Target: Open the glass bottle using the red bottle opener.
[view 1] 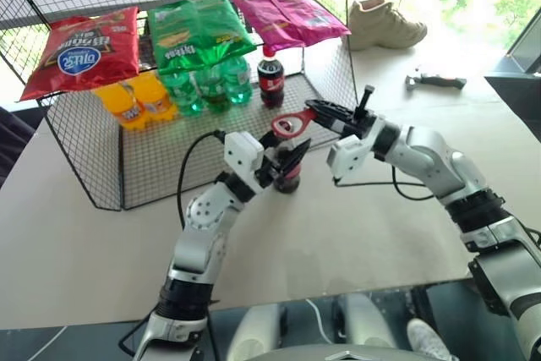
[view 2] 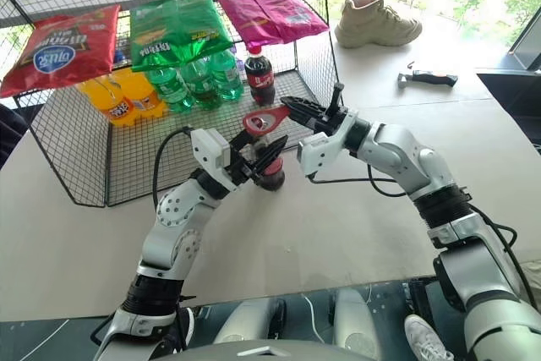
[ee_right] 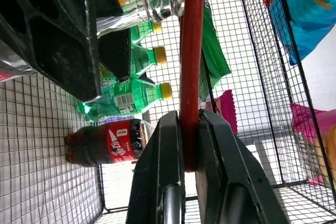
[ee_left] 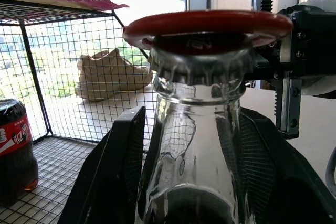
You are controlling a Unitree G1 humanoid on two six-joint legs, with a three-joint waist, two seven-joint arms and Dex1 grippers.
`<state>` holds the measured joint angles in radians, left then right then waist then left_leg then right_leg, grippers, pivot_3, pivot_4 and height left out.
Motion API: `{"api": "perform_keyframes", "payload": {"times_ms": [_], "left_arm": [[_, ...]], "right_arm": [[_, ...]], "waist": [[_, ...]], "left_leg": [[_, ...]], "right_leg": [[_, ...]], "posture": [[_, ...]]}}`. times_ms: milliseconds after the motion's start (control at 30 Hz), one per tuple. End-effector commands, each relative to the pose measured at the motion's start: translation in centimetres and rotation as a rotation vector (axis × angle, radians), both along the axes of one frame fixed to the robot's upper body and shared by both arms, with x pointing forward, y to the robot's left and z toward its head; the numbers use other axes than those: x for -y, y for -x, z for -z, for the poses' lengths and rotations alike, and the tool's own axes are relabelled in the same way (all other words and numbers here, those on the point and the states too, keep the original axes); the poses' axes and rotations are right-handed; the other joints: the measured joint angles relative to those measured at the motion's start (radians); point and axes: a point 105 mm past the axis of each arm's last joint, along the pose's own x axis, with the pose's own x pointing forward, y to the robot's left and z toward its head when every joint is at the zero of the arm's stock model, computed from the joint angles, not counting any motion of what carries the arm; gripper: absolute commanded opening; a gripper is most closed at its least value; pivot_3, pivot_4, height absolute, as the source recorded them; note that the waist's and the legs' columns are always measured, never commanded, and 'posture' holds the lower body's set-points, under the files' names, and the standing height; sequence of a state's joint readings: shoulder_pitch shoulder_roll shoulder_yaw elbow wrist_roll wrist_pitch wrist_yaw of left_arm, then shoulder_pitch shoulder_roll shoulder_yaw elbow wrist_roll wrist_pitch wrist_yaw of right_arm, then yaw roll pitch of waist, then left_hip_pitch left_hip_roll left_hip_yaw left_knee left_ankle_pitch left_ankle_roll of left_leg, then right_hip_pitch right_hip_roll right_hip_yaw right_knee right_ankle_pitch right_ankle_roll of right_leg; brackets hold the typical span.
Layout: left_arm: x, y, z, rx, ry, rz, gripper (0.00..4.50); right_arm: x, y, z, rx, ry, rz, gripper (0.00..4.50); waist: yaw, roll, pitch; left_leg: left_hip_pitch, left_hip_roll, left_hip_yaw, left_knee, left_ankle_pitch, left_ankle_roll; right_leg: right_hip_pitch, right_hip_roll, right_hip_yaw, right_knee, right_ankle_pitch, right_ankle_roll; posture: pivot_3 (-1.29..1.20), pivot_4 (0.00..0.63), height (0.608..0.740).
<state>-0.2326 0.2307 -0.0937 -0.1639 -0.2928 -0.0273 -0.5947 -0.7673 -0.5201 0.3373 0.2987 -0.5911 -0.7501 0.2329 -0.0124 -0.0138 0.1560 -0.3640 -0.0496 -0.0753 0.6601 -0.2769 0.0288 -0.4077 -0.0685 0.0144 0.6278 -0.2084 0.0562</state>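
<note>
Prying step — left gripper (view 1: 286, 161) fingers clasp the glass bottle (view 1: 287, 177) upright on the desk (view 1: 355, 226), right gripper (view 1: 325, 114) fingers pinch the red bottle opener (view 1: 292, 123) seated over the cap — next, likely lever the handle upward.

My left gripper (view 1: 287, 161) covers most of the glass bottle (view 1: 288, 177); label unreadable. Crown cap (ee_left: 202, 65) top visible through red bottle opener (ee_left: 207, 23) head. Opener handle buried between my right gripper (ee_right: 190, 129) fingers. Tool (view 1: 434, 82) at 2 o'clock too small to identify.
</note>
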Motion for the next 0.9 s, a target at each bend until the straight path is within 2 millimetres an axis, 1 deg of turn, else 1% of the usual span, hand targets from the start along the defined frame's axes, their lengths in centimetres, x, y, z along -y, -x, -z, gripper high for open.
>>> {"api": "perform_keyframes", "payload": {"times_ms": [33, 300, 633, 900], "left_arm": [[0.1, -0.2, 1.4, -0.048, -0.033, -0.009, 1.98], [-0.1, -0.1, 1.5, -0.055, -0.032, -0.012, 1.98], [-0.1, 0.0, 1.7, -0.064, -0.026, -0.017, 1.98], [-0.2, -0.1, 1.7, -0.064, -0.023, -0.019, 1.98]], "right_arm": [[0.4, 0.0, -1.7, 0.060, -0.017, -0.006, 0.00], [0.6, 0.2, -3.6, 0.143, -0.040, -0.005, 0.00], [0.3, 1.0, -4.8, 0.196, -0.090, -0.036, 0.00], [0.9, 0.6, -4.2, 0.164, -0.105, -0.007, 0.00]], "waist": [[0.000, 0.000, 0.000], [0.000, 0.000, 0.000], [0.000, 0.000, 0.000], [0.001, 0.000, 0.000]], "left_leg": [[0.000, 0.000, 0.000, 0.000, 0.000, 0.000], [0.000, 0.000, 0.000, -0.003, 0.000, 0.000], [0.000, 0.000, 0.000, -0.004, 0.000, 0.000], [0.000, 0.000, 0.000, -0.005, 0.000, 0.000]], "right_leg": [[0.000, 0.000, 0.000, 0.000, 0.000, 0.000], [-0.001, 0.000, 0.000, -0.001, 0.000, 0.000], [-0.001, 0.000, 0.000, -0.001, 0.000, 0.000], [-0.001, 0.000, 0.000, -0.001, 0.000, 0.000]], "posture": [[0.00, 0.150, 0.740], [0.00, 0.150, 0.740], [0.00, 0.150, 0.740], [0.00, 0.150, 0.740]]}}
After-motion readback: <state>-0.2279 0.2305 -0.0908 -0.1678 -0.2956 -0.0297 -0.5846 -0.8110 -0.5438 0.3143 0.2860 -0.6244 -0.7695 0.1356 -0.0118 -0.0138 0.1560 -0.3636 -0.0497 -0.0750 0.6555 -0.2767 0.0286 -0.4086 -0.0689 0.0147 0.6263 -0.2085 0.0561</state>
